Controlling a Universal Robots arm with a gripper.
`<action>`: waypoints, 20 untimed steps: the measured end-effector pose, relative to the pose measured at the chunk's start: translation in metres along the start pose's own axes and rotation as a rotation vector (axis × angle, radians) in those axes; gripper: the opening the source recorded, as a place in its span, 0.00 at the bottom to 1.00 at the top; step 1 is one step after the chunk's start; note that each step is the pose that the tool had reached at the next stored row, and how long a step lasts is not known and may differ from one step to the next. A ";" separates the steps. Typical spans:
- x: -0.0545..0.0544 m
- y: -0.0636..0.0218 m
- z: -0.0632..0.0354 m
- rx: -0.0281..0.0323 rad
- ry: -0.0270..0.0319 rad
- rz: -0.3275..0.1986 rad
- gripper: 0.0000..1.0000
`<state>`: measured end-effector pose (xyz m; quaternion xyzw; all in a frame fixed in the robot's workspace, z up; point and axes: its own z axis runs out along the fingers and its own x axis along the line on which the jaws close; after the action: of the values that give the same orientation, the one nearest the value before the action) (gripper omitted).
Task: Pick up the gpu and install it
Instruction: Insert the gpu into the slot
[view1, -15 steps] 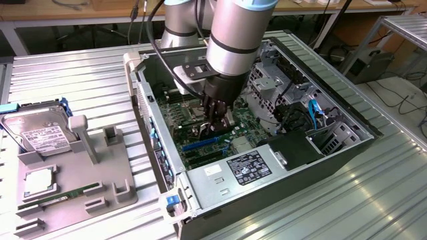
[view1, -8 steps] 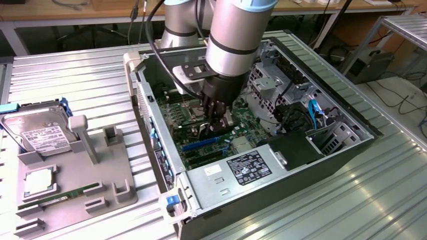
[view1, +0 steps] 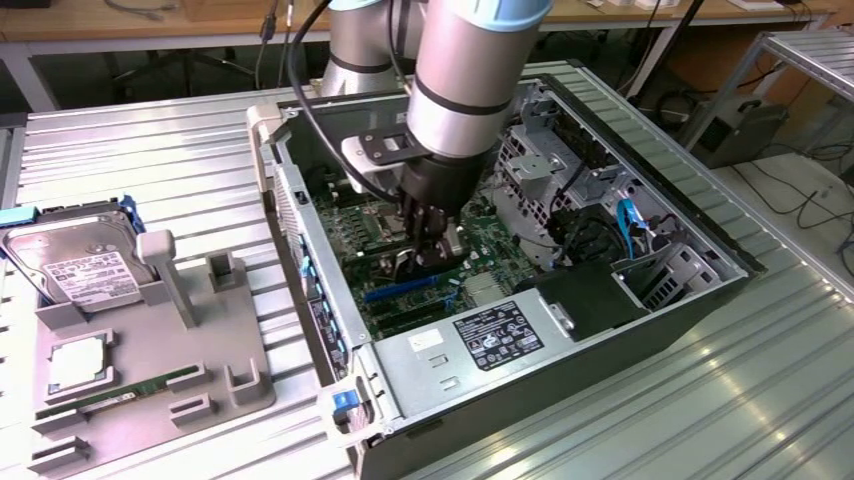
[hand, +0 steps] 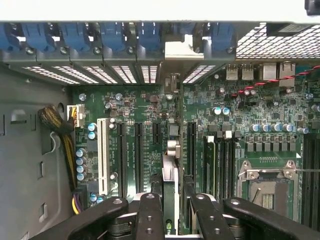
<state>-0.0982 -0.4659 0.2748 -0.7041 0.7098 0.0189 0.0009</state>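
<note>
GPU (hand: 170, 192), thin dark card edge-on, pinched between black fingers (hand: 150, 212) over green motherboard (hand: 240, 120).

Matt black tool (hand: 170, 210); gpu (hand: 170, 175) w/ pale metal bracket.

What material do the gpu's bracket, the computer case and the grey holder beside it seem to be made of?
The gpu, seen edge-on between the gripper fingers, ends in a pale bracket that looks like bare metal, with a dull sheen. The computer case seems painted black sheet metal, with perforated grey steel inside. The grey holder looks like matte plastic, possibly printed; that stays uncertain.
</note>
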 end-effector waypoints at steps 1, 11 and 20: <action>0.000 0.0002 0.0005 0.0001 -0.0002 0.002 0.26; 0.000 0.0026 0.0088 0.0003 -0.0042 0.010 0.26; 0.000 0.0053 0.0153 -0.0001 -0.0079 0.010 0.26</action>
<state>-0.1039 -0.4659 0.2596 -0.7007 0.7131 0.0217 0.0036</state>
